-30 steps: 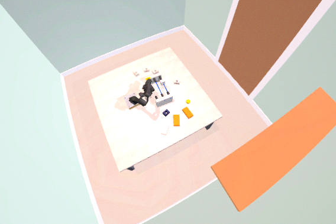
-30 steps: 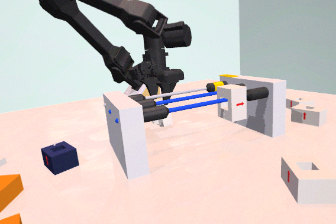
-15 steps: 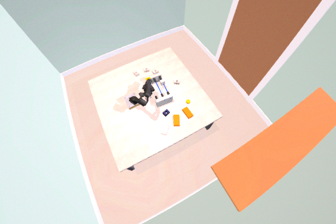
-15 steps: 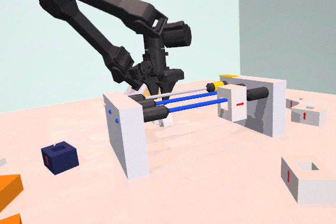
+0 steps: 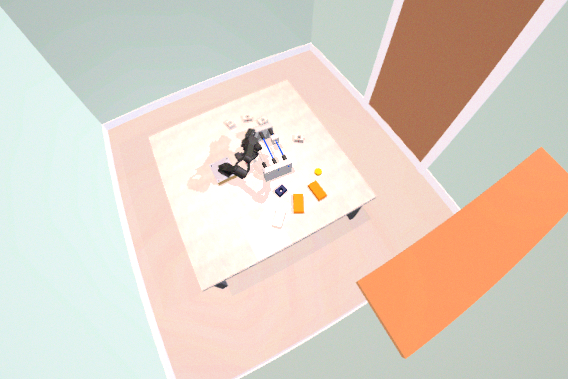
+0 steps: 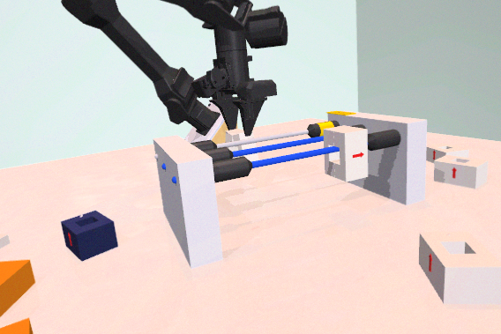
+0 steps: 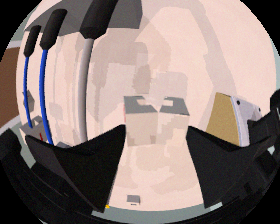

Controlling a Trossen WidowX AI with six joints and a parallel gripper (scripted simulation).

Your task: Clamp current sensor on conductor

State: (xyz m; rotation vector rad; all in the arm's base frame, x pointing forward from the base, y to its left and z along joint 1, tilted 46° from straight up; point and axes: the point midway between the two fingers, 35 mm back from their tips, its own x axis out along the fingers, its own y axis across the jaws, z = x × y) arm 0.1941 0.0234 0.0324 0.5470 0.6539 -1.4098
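Observation:
The open split-core sensor (image 6: 233,136) (image 7: 156,117) is a small white block with a gap in its top. It is held up off the table behind the rig. My gripper (image 6: 240,131) (image 7: 156,129) points straight down over it, and the fingers are shut on its sides. The rig (image 5: 277,171) has two white end blocks (image 6: 190,196) (image 6: 397,166) with three conductors between them. The rear grey-white conductor (image 6: 269,137) (image 7: 91,70) ends in a yellow sleeve (image 6: 324,127), below a yellow tag (image 6: 340,113). Two blue conductors (image 6: 282,145) (image 7: 44,96) run in front of it.
A closed white sensor (image 6: 348,154), its red arrow pointing right, sits on the front blue conductor. Other white sensor blocks (image 6: 460,172) (image 6: 459,267) lie to the right. A dark blue block (image 6: 88,233) (image 5: 281,191) and orange blocks (image 5: 298,203) (image 5: 317,190) lie in front.

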